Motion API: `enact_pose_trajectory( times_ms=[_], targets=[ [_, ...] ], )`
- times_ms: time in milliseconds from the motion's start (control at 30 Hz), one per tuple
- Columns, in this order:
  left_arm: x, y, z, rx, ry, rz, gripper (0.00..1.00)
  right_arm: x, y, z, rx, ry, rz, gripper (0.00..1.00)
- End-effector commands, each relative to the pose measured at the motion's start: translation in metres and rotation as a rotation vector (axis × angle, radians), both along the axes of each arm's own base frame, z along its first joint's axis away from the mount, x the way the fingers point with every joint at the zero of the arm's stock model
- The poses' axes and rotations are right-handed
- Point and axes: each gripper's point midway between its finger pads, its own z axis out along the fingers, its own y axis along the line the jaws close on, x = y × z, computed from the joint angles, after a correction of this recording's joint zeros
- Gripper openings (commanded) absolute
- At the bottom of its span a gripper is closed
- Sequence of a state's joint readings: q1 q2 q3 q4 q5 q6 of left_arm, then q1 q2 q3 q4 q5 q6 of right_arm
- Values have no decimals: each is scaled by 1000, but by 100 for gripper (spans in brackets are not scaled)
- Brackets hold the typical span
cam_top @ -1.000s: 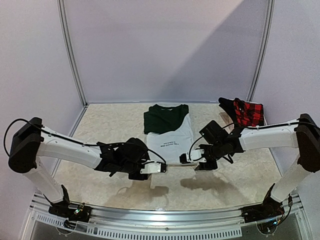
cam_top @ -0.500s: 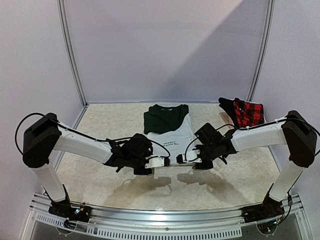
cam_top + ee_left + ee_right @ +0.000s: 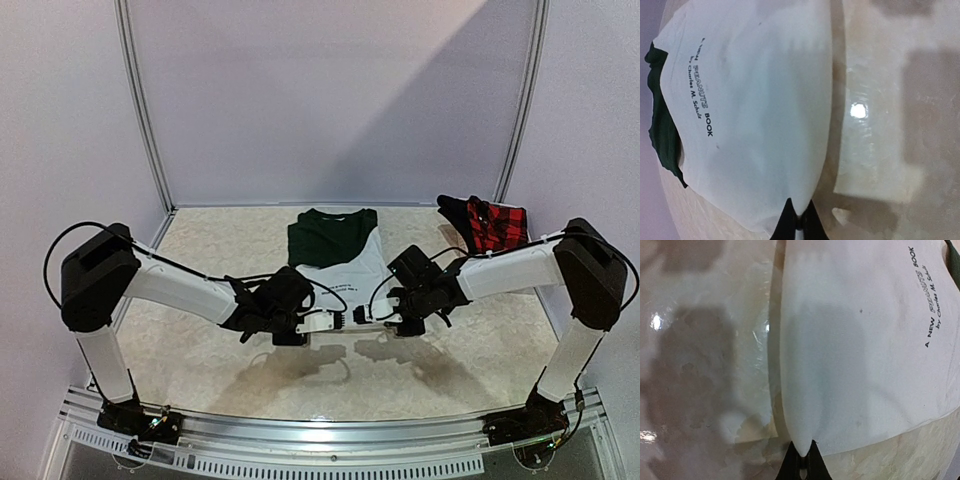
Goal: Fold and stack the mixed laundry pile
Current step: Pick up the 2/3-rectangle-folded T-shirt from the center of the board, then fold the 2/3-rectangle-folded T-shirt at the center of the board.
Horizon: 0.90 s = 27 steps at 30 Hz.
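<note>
A long white cloth (image 3: 345,275) with small black print lies in the middle of the table, its far end over a dark green garment (image 3: 330,233). My left gripper (image 3: 335,321) is shut on the near left corner of the white cloth (image 3: 760,125), which bulges up from the black fingertips (image 3: 785,220). My right gripper (image 3: 362,316) is shut on the near right corner of the white cloth (image 3: 860,355); the hem pinches between its fingertips (image 3: 790,462). A red-and-black checked shirt (image 3: 492,224) lies bunched at the back right.
The beige mottled table (image 3: 200,260) is walled by pale panels behind and at both sides. A metal rail (image 3: 320,440) runs along the near edge between the arm bases. A sliver of the dark green garment (image 3: 662,125) shows in the left wrist view.
Both grippers came down and inward onto the near hem of the white cloth and went from open to shut on its corners.
</note>
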<state>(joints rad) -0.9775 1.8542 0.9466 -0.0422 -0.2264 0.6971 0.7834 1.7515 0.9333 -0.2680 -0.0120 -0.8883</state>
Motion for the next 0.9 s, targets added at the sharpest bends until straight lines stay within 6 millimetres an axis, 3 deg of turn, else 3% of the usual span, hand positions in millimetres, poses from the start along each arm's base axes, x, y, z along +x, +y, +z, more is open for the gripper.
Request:
enact_pose_trajectory(
  times_ms=[0, 167, 400, 500, 567, 667, 867],
  targets=[
    [4, 7, 20, 16, -10, 58, 0, -7, -3, 19, 9, 36, -18, 0],
    [-21, 6, 73, -71, 0, 65, 0, -33, -9, 68, 66, 47, -11, 0],
    [-69, -1, 129, -189, 71, 60, 0, -82, -23, 112, 126, 136, 7, 0],
    [-71, -2, 145, -215, 67, 75, 0, -86, -24, 135, 173, 126, -7, 0],
    [-62, -2, 148, -211, 22, 89, 0, -79, -23, 142, 186, 96, -28, 0],
    [-38, 1, 135, -191, 0, 139, 0, -53, -19, 144, 195, 46, -79, 0],
    [23, 5, 104, -187, -10, 287, 0, 35, -15, 147, 258, -3, -255, 0]
  ],
)
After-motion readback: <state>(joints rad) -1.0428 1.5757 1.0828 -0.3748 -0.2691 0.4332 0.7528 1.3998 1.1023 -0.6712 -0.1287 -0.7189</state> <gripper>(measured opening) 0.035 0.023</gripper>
